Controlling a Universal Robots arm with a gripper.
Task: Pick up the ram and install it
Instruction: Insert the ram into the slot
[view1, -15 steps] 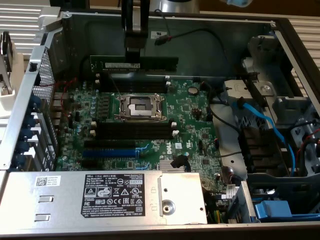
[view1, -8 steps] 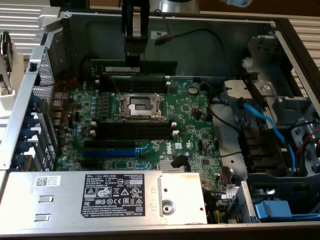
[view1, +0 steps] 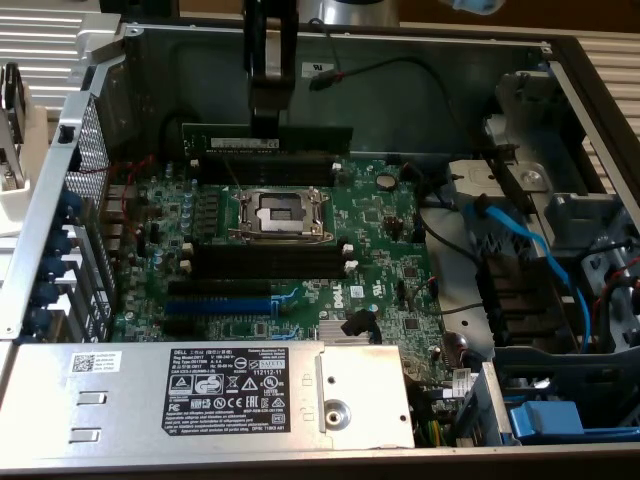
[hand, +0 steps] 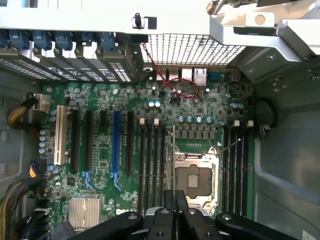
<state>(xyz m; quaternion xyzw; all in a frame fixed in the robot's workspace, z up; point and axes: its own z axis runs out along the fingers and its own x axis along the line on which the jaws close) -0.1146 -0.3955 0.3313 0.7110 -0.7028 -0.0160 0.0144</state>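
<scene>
Hand (view1: 270, 118) nearly closed, clamped on the middle of the ram (view1: 310, 138). Ram is a long, thin dark-green board with a white label, held level on its edge. It sits just over the black memory slots (view1: 265, 160) beyond the silver CPU socket (view1: 280, 212); can't tell if seated. Green motherboard (view1: 390, 250) lies flat inside the grey sheet-metal case (view1: 430, 90).
</scene>
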